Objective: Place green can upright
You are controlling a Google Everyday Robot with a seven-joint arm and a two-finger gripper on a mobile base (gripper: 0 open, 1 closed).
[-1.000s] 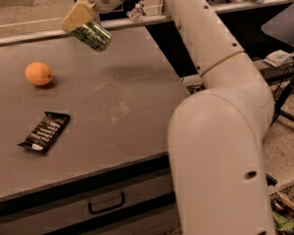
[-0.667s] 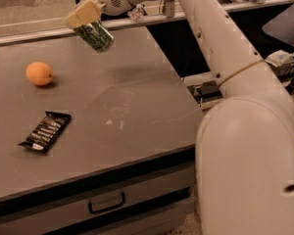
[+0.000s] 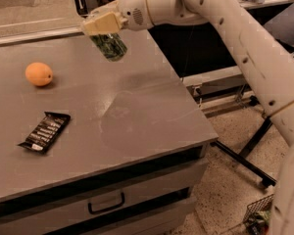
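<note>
Grey matte tabletop [image 3: 152,131], flat and faintly smudged, carries the loose items. White glossy robot arm [image 3: 245,48] extends from the right over the far edge. Black crinkled foil snack packet [image 3: 45,131] lies flat, front left. Beige end effector [image 3: 103,24] is clamped on one end of the green mottled aluminium can [image 3: 110,47], which is tilted in the air above the tabletop's far side, likely for setting down on its base. Round orange fruit [image 3: 39,74] rests left, well apart.
</note>
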